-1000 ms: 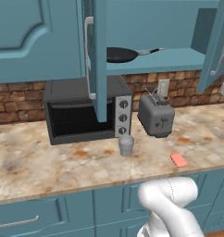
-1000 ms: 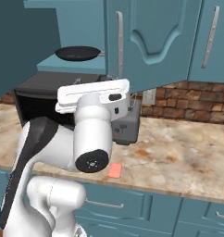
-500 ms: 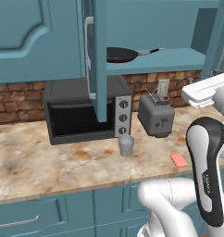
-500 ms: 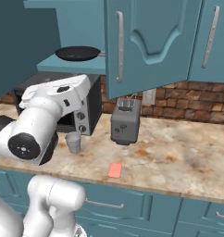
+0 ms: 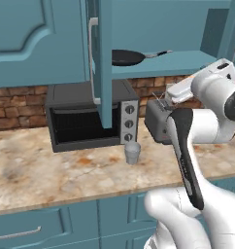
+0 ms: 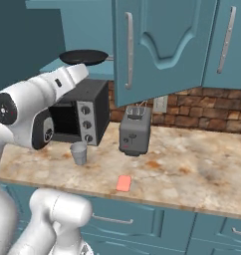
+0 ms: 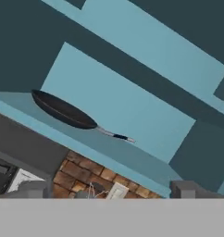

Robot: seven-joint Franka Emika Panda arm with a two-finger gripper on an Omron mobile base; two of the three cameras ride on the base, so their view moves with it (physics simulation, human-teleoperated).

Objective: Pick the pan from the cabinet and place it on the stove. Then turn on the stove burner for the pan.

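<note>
Arm swung up toward the open cabinet; pincer released, pan not yet grasped.

The pincer (image 7: 107, 189), fingers spread wide at the hand view's lower edge, now faces the pan (image 7: 63, 110) at centre left, on the cabinet (image 5: 197, 61) shelf, well apart; the approach has begun, with the grasp outstanding.

The arm (image 5: 207, 114) swung to the left and rose toward the open cabinet (image 5: 197, 63). Its claw (image 7: 109, 190) tilted upward to face the pan (image 7: 63, 110) on the cabinet shelf.
</note>
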